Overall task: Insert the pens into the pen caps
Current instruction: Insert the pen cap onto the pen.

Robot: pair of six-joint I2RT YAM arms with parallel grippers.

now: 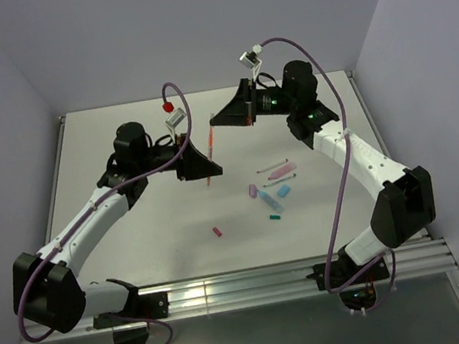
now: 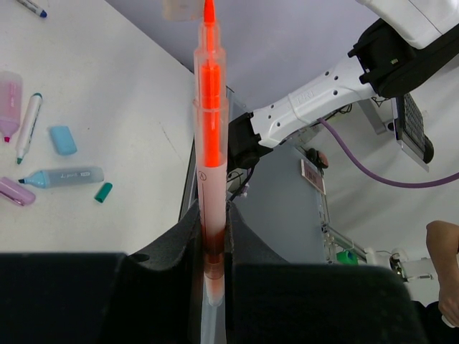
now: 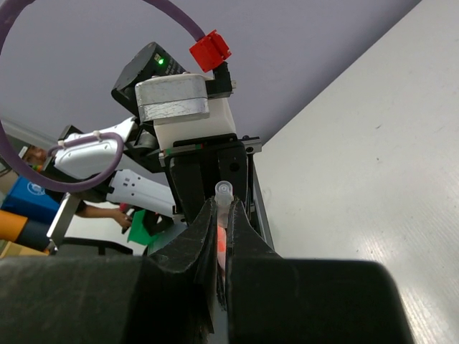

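a white bench [image 1: 123, 144] is carrying loose pens [image 1: 278, 168] and pen caps [image 1: 283, 190] right of centre. above it, the left end effector [image 2: 213, 233] is clamping an uncapped orange pen [image 2: 211, 129] by its lower barrel. the right end effector [image 3: 224, 218] is pinching a pale cap [image 3: 224, 190] tight, near the pen's tip.

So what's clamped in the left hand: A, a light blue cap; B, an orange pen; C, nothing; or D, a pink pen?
B: the left wrist view shows the left hand shut on an orange pen, its tip pointing up in the picture.
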